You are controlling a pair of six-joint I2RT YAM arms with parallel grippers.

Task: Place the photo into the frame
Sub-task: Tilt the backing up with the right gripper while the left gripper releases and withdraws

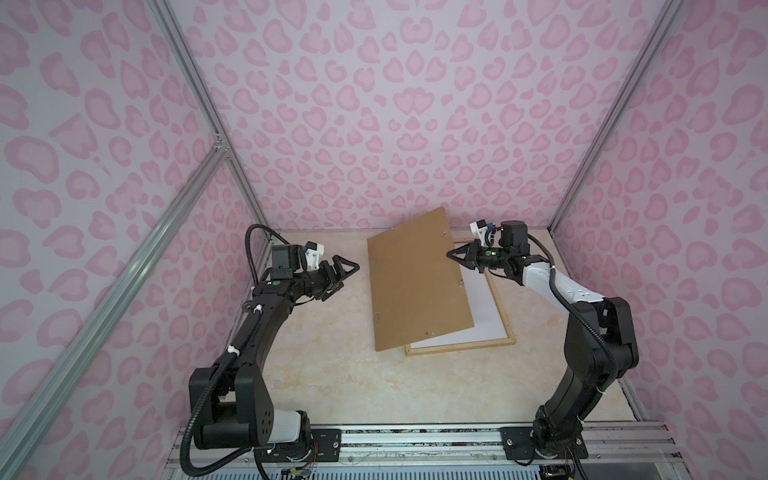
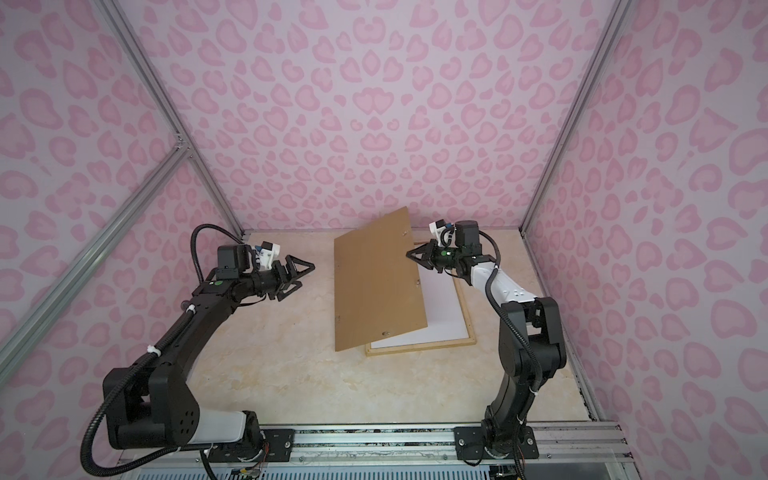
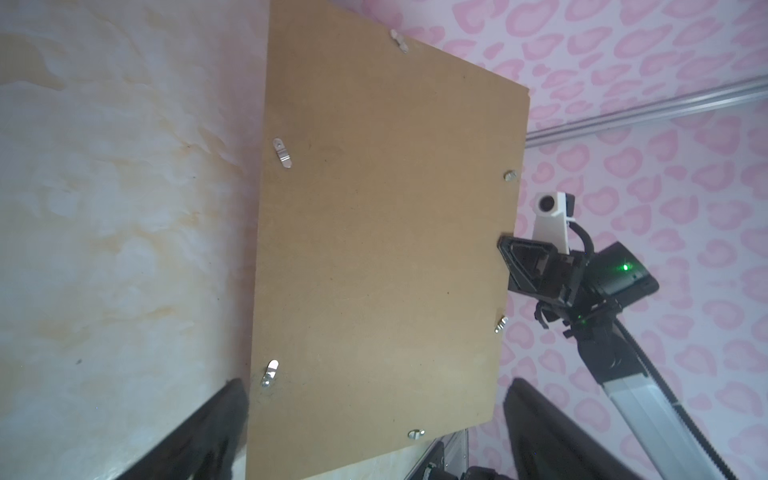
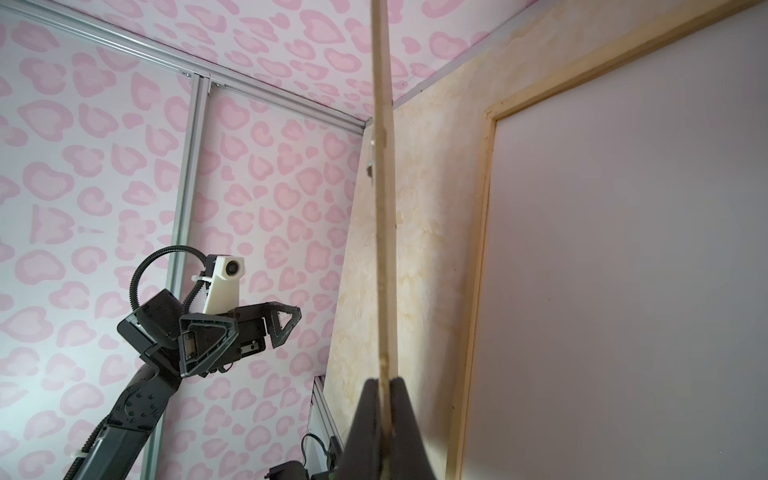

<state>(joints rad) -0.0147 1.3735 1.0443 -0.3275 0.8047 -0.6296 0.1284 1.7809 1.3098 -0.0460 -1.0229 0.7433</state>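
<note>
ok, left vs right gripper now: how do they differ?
The left gripper is open and empty; the right gripper is shut on the edge of the backing board. The left gripper hangs over the table beside the board; the right gripper holds it tilted above the frame. Both point at the board.

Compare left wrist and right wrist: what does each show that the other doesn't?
Left wrist only: the backing board's broad brown face and its metal clips. Right wrist only: the frame on the table with a white sheet inside, and the whole left gripper, open in the air. Both: the right gripper shut on the backing board's edge, the marbled table, the pink wall.
</note>
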